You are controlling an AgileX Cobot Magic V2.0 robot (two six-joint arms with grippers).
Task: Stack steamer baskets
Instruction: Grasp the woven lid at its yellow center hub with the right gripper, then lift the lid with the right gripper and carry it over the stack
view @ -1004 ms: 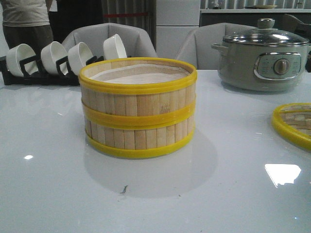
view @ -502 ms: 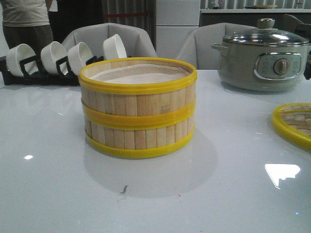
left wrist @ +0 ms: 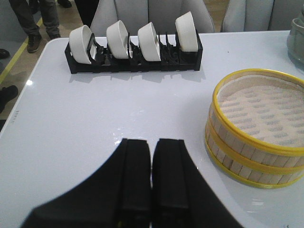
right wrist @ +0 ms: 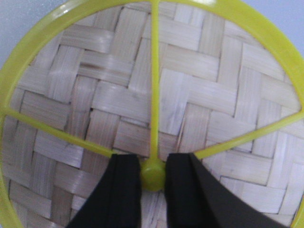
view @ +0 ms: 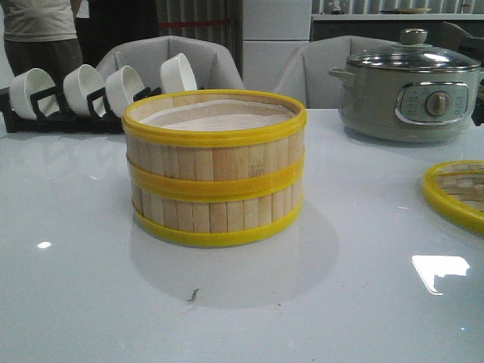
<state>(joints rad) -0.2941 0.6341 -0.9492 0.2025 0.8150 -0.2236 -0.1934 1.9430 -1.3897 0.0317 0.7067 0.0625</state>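
I see bare white table in front of the 2 stacked yellow-rimmed bamboo steamer baskets. Behind them, the black rack of 4 white bowls and grey electric pot block passage.

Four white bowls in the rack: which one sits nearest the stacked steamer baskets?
The bowl at the rack's right end, as seen in the front view. It stands directly behind the steamer baskets; the other three sit further left along the black rack.

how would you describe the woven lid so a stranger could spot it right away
Start at the grey electric pot at the table's far right, then look nearer along that edge. The woven lid lies flat there, cut off by the front view. Unlike the tall slatted steamer baskets, it is a low herringbone disc with yellow spokes meeting at a central knob.
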